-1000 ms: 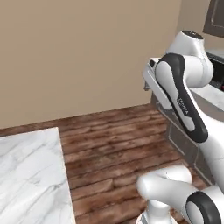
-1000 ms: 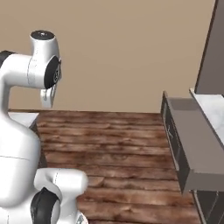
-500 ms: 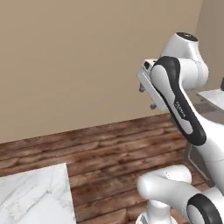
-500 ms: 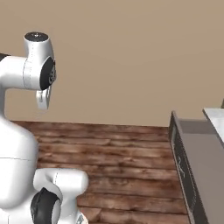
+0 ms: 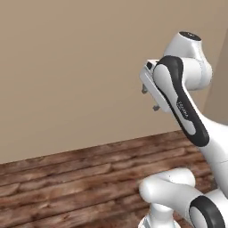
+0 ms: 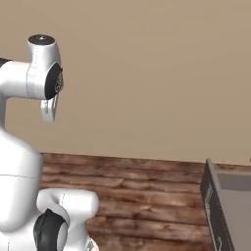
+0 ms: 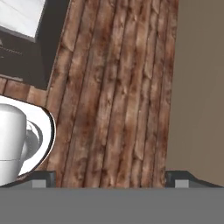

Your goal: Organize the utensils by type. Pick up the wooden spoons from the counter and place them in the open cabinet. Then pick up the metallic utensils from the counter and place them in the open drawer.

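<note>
Since the whole picture has swept sideways in both base views over the last second, the base has turned or driven; the things themselves have not moved. The marble surface that lay low in the left base view has slid out of it, leaving the wall (image 5: 67,67) and the wooden floor (image 5: 67,178). The open drawer (image 6: 230,206) has drifted towards the right edge of the right base view, where part of its grey bottom and front wall show.

The gripper (image 5: 150,99) hangs high, well apart from the drawer and off to its left across the floor. Its jaws stand wide apart with nothing between them, so no spoon is being carried. From the hand view a corner of the surface (image 7: 19,15) shows above dark cabinet fronts (image 7: 41,48); how that corner lies relative to the drawer I cannot tell.

My judgement: the robot is repositioning between stations, with picking not yet under way, and it will have to face the surface again before any grasp.

Small lettering (image 5: 181,107) runs along the dark forearm band, too small to read.
</note>
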